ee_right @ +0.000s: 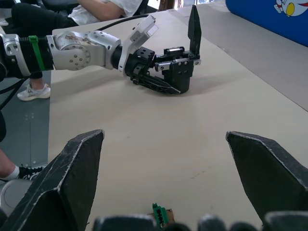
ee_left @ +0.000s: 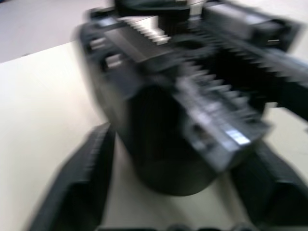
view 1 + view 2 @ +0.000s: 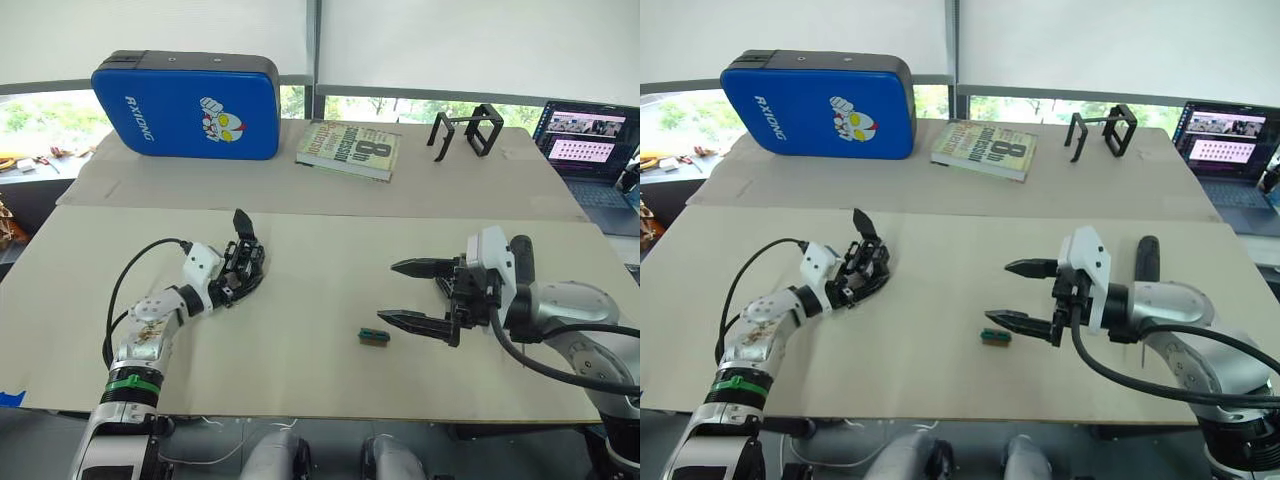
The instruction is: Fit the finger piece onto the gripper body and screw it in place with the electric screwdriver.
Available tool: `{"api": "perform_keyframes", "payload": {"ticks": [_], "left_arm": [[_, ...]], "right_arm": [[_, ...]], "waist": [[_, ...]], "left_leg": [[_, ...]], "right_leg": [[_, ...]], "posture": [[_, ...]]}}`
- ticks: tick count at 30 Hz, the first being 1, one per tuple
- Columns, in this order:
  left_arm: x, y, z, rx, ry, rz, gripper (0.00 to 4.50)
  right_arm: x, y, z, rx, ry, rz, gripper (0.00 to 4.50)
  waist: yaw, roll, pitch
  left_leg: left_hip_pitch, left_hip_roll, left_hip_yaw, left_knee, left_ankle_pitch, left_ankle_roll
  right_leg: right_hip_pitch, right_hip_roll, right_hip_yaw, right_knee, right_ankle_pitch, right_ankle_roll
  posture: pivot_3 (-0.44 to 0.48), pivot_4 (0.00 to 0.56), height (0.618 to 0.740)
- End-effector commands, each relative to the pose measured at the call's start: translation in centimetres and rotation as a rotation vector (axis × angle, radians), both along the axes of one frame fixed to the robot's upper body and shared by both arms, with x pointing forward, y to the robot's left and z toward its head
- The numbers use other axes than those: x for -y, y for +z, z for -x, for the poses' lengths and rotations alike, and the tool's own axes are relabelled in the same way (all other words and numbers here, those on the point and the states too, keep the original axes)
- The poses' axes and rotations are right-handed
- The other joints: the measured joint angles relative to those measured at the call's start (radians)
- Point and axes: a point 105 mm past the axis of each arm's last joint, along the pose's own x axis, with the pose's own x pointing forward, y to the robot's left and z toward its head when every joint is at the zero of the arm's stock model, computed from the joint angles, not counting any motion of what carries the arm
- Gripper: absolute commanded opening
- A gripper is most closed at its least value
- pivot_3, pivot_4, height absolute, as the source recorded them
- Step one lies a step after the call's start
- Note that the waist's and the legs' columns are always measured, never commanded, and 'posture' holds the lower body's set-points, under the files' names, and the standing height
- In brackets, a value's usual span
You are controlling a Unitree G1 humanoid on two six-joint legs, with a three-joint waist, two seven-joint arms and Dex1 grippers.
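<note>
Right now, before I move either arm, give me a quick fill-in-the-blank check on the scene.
1. The left pincer is closed around the ____.
2. The right pincer is ____ and holds nothing.
3. The small green block lies on the table nearest the ____ pincer.
4. The gripper body has one finger pointing ____.

Missing words: gripper body; open; right; up

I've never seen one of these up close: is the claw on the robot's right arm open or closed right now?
Open. The right gripper has its two black fingers spread well apart with bare table between them, holding nothing; the small green block lies just beside the nearer fingertip.
</note>
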Motion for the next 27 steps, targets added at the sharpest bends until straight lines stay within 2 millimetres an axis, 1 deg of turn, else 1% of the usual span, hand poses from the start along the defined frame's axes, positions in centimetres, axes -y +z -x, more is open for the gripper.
{"api": "perform_keyframes", "payload": {"ticks": [1,3,6,9,11,13,15,18,20,24,27], "left_arm": [[1.3,0.6,0.8,0.053,-0.049,-0.015,2.33],[2.8,1.4,0.9,0.095,-0.034,-0.012,2.33],[6.3,3.0,1.5,0.128,-0.039,0.063,2.33],[10.7,4.1,1.7,0.137,-0.051,0.107,2.33],[14.0,4.3,1.5,0.111,-0.026,0.121,2.33],[16.2,4.3,1.4,0.098,-0.003,0.116,2.33],[17.3,4.2,1.0,0.091,0.038,0.117,2.33],[18.1,3.7,0.4,0.069,0.092,0.111,2.33],[19.3,3.2,0.0,0.065,0.114,0.114,2.33],[20.6,2.4,-0.5,0.056,0.129,0.109,2.33],[21.3,1.4,-0.3,0.041,0.11,0.1,2.33]], "right_arm": [[0.1,0.9,0.6,0.049,-0.007,-0.008,4.5],[0.4,0.8,0.7,0.051,-0.022,-0.006,4.5],[0.7,0.7,0.9,0.059,-0.047,-0.001,4.5],[0.8,0.5,1.1,0.06,-0.071,0.0,4.5],[1.1,0.3,1.0,0.059,-0.113,-0.004,4.5],[1.3,0.1,1.0,0.061,-0.146,-0.006,4.5],[1.5,0.1,0.9,0.063,-0.167,-0.006,4.5],[1.5,-0.1,1.0,0.065,-0.182,0.004,4.5],[1.7,-0.2,0.9,0.058,-0.199,0.001,4.5],[1.7,-0.4,0.8,0.057,-0.208,0.004,4.5],[1.7,-0.4,0.7,0.061,-0.217,0.005,4.5]], "waist": [[-0.001,0.0,0.0],[-0.003,0.0,0.0],[0.006,0.0,0.0],[0.014,-0.001,0.001],[0.016,-0.001,0.001],[0.017,-0.001,0.001],[0.012,-0.001,0.001],[0.004,-0.001,0.001],[0.004,-0.001,0.001],[0.013,-0.001,0.001],[0.02,-0.001,0.001]], "left_leg": [[0.0,0.0,0.0,0.0,0.0,0.0],[0.0,0.0,0.0,0.0,0.0,0.0],[-0.001,-0.001,0.0,0.001,0.0,0.0],[-0.003,-0.002,-0.001,0.002,0.0,0.001],[-0.005,-0.002,-0.001,0.003,0.0,0.001],[-0.005,-0.002,-0.002,0.003,0.001,0.004],[-0.006,-0.002,-0.002,0.004,0.005,0.009],[-0.006,0.0,-0.001,0.003,0.005,0.01],[-0.005,0.002,-0.001,0.003,0.005,0.01],[-0.006,0.001,-0.002,0.003,0.005,0.011],[-0.007,-0.001,-0.002,0.004,0.003,0.013]], "right_leg": [[0.0,0.0,0.0,0.0,0.0,0.0],[0.0,-0.001,0.0,-0.001,0.0,0.0],[0.0,-0.002,0.0,-0.001,0.0,0.002],[0.0,-0.002,0.0,-0.001,0.001,0.003],[0.0,-0.002,0.0,-0.001,0.001,0.003],[0.0,-0.001,-0.001,-0.001,0.002,0.003],[0.0,-0.001,-0.001,-0.001,0.002,0.004],[-0.001,0.001,0.0,-0.001,0.001,0.003],[-0.002,0.001,0.0,0.0,0.001,0.002],[-0.002,0.0,-0.001,0.0,0.001,0.002],[-0.002,-0.002,-0.001,-0.001,0.001,0.003]], "posture": [[0.0,0.15,0.74],[0.0,0.15,0.74],[0.0,0.15,0.74],[0.0,0.15,0.74],[0.0,0.15,0.74],[0.0,0.15,0.74],[0.0,0.15,0.74],[0.0,0.15,0.74],[0.0,0.15,0.74],[0.0,0.15,0.74],[0.0,0.15,0.74]]}}
